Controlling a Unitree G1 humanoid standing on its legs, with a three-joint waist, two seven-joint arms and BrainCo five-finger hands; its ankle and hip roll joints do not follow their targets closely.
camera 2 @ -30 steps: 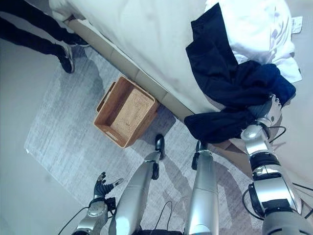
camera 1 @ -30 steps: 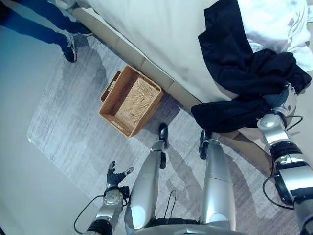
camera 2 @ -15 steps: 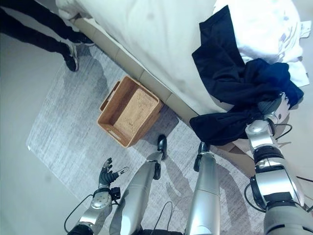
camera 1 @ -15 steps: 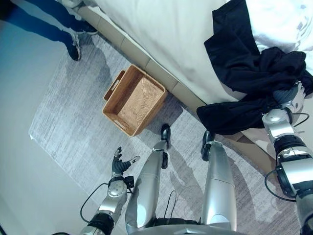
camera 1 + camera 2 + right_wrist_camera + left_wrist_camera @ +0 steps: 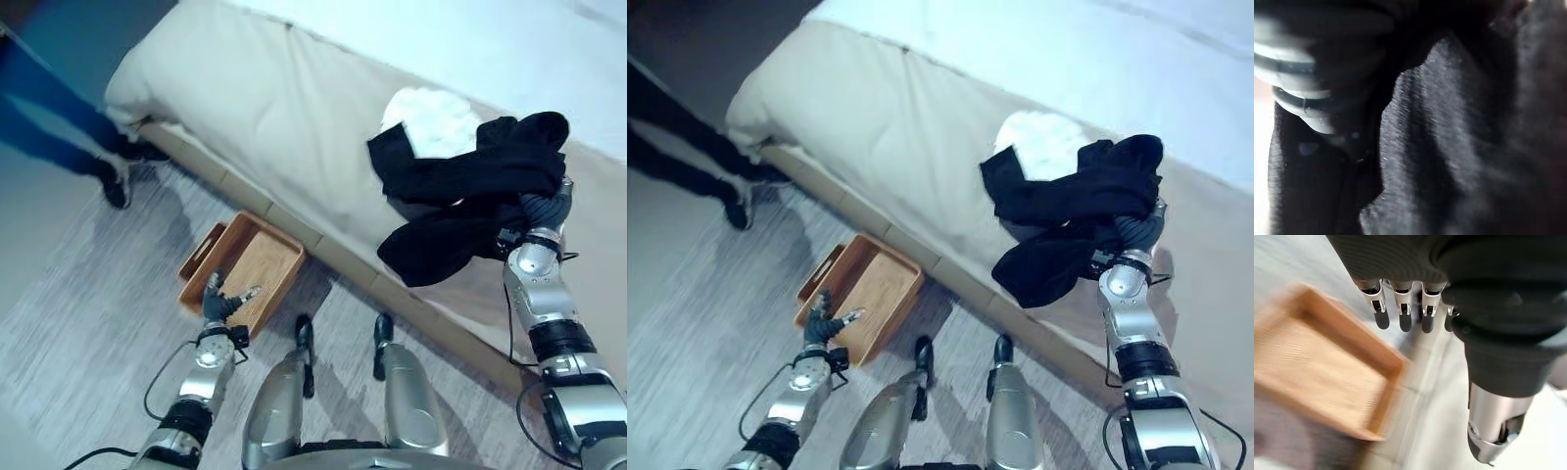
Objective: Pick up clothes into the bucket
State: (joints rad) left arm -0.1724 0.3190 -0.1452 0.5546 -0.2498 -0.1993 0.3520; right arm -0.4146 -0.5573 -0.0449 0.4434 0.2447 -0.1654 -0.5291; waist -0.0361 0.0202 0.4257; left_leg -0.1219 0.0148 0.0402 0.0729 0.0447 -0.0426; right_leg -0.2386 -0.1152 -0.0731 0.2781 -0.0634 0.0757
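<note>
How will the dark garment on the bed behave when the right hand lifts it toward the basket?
The dark garment lies bunched and folded by the right hand, so it is probably floppy. One part droops over the bed edge, so it may trail or snag. The basket looks shallow; cloth could spill over.

Right hand (image 5: 545,208) fingers buried in dark garment (image 5: 460,201).

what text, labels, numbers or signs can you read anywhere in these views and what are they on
None: no readable text, label, number or sign in any view.
Dark clothes in the right hand: no print or tag visible.
White cloth on the bed: plain.
Woven basket by the left hand: no label.
</note>
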